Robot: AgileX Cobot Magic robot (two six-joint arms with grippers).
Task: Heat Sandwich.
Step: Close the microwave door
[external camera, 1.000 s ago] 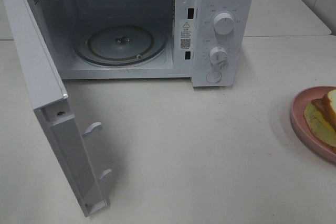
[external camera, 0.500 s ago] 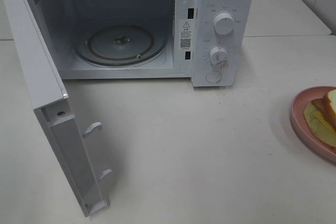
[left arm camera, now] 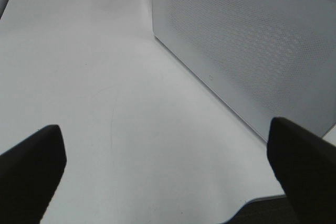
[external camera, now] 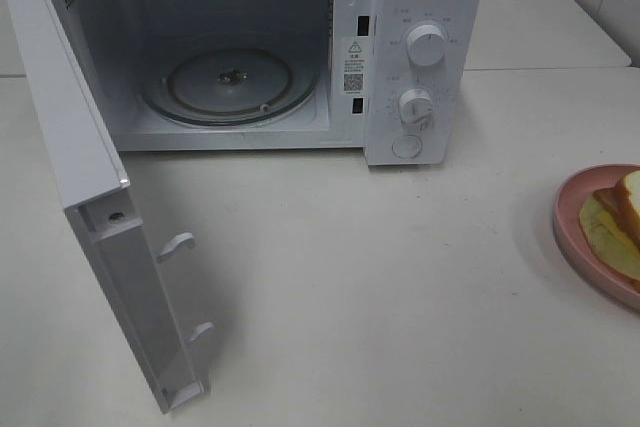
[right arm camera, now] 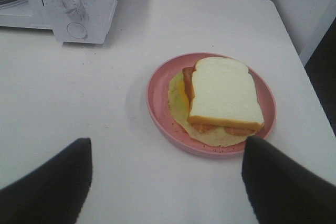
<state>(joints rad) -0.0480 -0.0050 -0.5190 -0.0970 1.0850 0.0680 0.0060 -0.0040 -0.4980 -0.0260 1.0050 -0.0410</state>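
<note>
On the white worktop [external camera: 400, 277], right of the white microwave oven [external camera: 420, 57], the small sandwich of pale bread with golden crust and yellowish filling [right arm camera: 223, 98] lies on a round pink plate [right arm camera: 157, 103], well apart from the oven. Oven door [external camera: 90, 207] stands swung wide; glass turntable [external camera: 230, 82] bare. Right gripper [right arm camera: 165, 182] hovers near the plate, fingers released, holding nothing; left gripper [left arm camera: 163, 166] beside the door's perforated face, fingers spread wide, empty. Judged step: pick up the sandwich. Approach squarely, close gently on the crust sides so filling is not squeezed out. Exterior view crops the plate at its edge; both arms lie outside it.
</note>
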